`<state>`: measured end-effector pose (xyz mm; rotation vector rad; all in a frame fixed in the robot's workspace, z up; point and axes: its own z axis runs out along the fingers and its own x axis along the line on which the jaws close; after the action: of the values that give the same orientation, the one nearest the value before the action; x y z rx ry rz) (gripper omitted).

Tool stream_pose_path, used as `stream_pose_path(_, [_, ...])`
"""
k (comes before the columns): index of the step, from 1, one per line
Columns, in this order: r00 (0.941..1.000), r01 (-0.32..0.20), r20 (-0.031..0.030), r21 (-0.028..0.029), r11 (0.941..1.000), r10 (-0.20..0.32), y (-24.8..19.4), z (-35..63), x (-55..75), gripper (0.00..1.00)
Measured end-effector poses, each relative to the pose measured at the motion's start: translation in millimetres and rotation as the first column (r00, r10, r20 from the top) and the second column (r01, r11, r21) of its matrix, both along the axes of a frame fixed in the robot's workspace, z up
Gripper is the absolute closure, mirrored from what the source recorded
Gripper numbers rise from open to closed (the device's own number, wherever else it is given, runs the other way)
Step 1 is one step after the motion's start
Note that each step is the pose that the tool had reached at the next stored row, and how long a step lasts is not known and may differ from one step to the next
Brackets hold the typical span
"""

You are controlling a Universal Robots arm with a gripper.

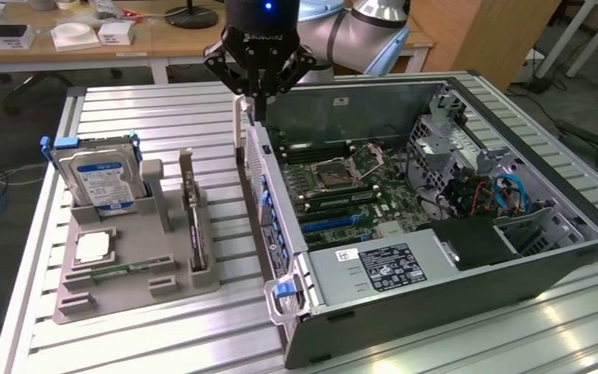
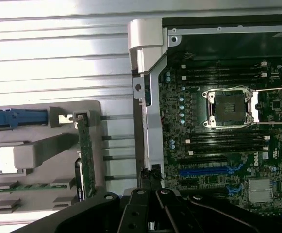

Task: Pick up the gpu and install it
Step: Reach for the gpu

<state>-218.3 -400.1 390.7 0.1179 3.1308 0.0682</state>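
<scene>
Pincer [image 1: 259, 105] is clenched shut with nothing in it, hanging right above the PC case's [image 1: 413, 327] side wall, up near its far corner. The gpu [image 1: 190, 210] isn't in the case. It's standing on edge in the grey holder [image 1: 122, 292] on the bench [image 1: 153, 117], just outside that same wall, with its long axis pretty much parallel to the wall. So from the pincer, the card is away from the case, toward the exterior view's left.

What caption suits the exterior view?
Shut gripper hangs over the rim of the open computer case; graphics card stands on edge in the gray holder.
</scene>
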Motion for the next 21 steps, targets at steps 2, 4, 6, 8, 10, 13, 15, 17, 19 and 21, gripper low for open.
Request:
stream_pose_path(2, [1.0,0.0,-0.0008,0.0,1.0,0.0,-0.1,-0.1,-1.5,0.9])
stream_pose_path(4, [1.0,0.0,-0.0015,0.0,1.0,0.0,-0.1,-0.2,-3.1,0.9])
stream_pose_path(6, [1.0,0.0,-0.0019,0.0,1.0,0.0,-0.2,-0.3,-5.0,0.9])
stream_pose_path(8, [1.0,0.0,-0.0024,0.0,1.0,0.0,-0.3,-0.4,-7.2,0.9])
stream_pose_path(10, [1.0,0.0,-0.003,0.0,1.0,0.0,-0.4,-0.5,-9.5,0.9])
stream_pose_path(13, [1.0,0.0,-0.0039,0.0,1.0,0.0,-0.6,-0.7,-12.7,0.9])
stream_pose_path(15, [1.0,0.0,-0.0046,0.0,1.0,0.0,-0.6,-0.8,-14.6,0.9])
stream_pose_path(17, [1.0,0.0,-0.0052,0.0,1.0,0.0,-0.7,-0.9,-16.7,0.9])
stream_pose_path(19, [1.0,0.0,-0.0058,0.0001,1.0,0.0,-0.9,-1.0,-19.0,0.9])
stream_pose_path(21, [1.0,0.0,-0.0064,0.0,1.0,0.0,-1.1,-1.1,-21.2,0.9])
